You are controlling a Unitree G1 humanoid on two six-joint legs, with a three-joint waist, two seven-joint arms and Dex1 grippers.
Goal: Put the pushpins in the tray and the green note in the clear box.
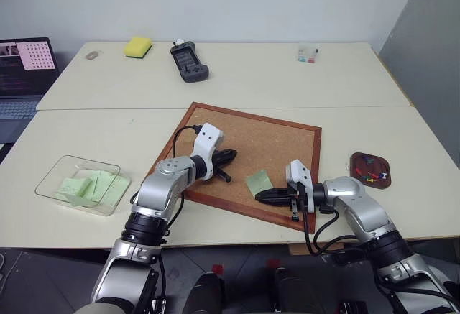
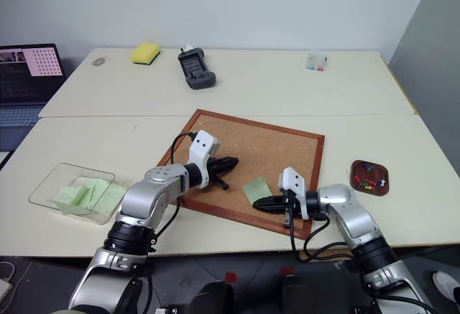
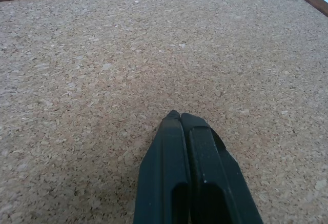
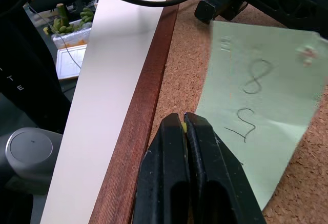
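Both grippers were closed. Right gripper [image 4: 183, 122] had its fingertips pinched at the near corner of the green note [image 4: 261, 111], which lay flat on the corkboard [image 1: 273, 141] near its front edge. Left gripper [image 1: 231, 155] hovered over bare cork, holding nothing. Clear box [image 1: 54, 172] sat far left, tray [image 1: 355, 164] far right, pushpins [image 1: 370, 175] inside.

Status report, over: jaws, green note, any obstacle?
Both jaws shut; right gripper pinching the edge of the green note on the cork board. Left gripper empty, low over the cork. Nothing in the way.
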